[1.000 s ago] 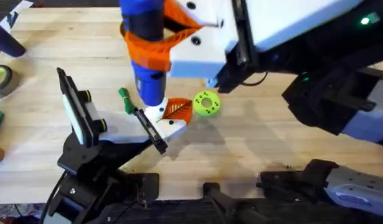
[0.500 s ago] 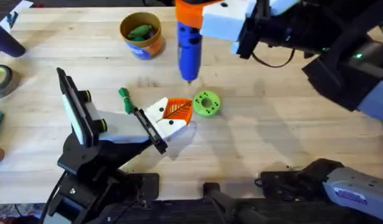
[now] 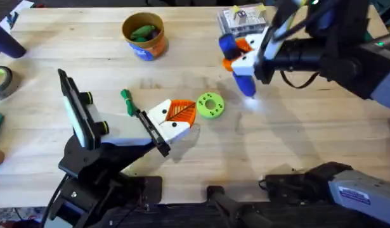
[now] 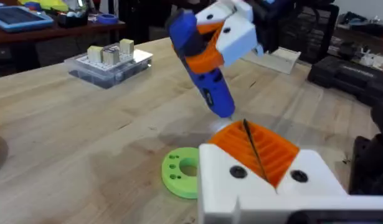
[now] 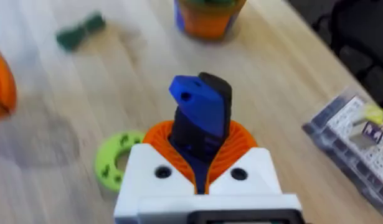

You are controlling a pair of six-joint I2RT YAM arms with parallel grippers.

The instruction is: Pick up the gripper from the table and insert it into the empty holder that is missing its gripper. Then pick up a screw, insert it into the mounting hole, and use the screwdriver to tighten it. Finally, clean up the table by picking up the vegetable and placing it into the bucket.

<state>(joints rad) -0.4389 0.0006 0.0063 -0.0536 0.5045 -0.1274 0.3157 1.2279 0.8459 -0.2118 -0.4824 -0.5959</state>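
Note:
My right gripper (image 3: 243, 56) is shut on the blue screwdriver (image 3: 244, 79), which tilts with its tip close to the table (image 3: 296, 139), right of the green disc. The right wrist view shows the screwdriver (image 5: 200, 112) between that gripper's (image 5: 200, 158) orange pads. The small white gripper with its orange ribbed finger (image 3: 180, 113) sits at the black holder (image 3: 153, 133). My left gripper (image 4: 256, 146) has its orange pads pressed together around nothing. The orange bucket (image 3: 144, 38) stands at the back with a green vegetable (image 3: 142, 30) inside.
A green round disc (image 3: 210, 106) lies just right of the orange finger. A small dark green piece (image 3: 127, 101) lies by the bracket. A clear box of parts (image 3: 241, 19) sits behind the screwdriver. A tape roll (image 3: 1, 81) is at the far left.
The right arm carried the screwdriver from above the holder to the right and down, near the clear box. The bucket came into sight. The left arm stayed still.

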